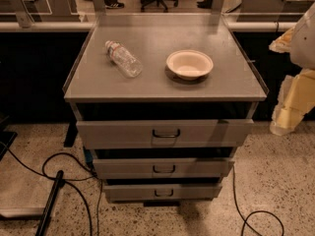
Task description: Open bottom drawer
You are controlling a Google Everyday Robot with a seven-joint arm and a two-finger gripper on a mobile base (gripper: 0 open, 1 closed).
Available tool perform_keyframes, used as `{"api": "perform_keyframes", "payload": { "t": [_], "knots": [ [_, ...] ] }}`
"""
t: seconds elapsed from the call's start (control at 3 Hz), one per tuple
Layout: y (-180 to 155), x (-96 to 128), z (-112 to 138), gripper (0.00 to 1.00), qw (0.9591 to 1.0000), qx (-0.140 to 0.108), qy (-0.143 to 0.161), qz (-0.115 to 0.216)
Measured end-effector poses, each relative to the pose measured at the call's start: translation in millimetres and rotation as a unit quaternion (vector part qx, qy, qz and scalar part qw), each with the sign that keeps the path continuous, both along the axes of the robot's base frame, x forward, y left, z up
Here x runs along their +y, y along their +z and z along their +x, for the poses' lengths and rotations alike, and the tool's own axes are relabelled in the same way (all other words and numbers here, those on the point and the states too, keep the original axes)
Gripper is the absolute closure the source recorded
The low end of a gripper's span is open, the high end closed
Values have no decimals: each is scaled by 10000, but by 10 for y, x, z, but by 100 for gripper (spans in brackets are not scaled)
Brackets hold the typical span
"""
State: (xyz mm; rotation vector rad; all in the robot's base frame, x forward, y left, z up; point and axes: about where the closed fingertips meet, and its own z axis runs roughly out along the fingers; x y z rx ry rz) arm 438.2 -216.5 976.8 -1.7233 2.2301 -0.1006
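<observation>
The bottom drawer (162, 191) is the lowest and narrowest of three grey metal fronts on the cabinet, with a small dark loop handle (163, 192). Its front sits roughly in line with the two above, and nothing of its inside shows. The mid-sized drawer (162, 168) and the widest drawer (165, 133) are above it. My arm comes in at the right edge, and its cream-coloured gripper (283, 122) hangs right of the cabinet above the level of its top, well apart from the bottom drawer's handle.
On the cabinet top (231, 82) lie a clear plastic bottle (123, 59) on its side and a white bowl (189, 64). Black cables (64, 166) and a dark bar (49, 203) lie on the floor at the left, and another cable (256, 220) at the right. A rail and office chairs stand behind.
</observation>
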Motion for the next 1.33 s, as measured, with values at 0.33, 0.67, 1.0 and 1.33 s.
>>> {"api": "perform_keyframes", "payload": {
  "t": [0.33,0.67,1.0,1.33],
  "knots": [
    [-2,1,-1,0,10000,1,-1,0],
    [-89,52,-31,0,10000,65,-31,19],
    [-350,368,-197,0,9997,175,-15,166],
    [-1125,675,-458,0,9943,955,210,416]
  ]
}}
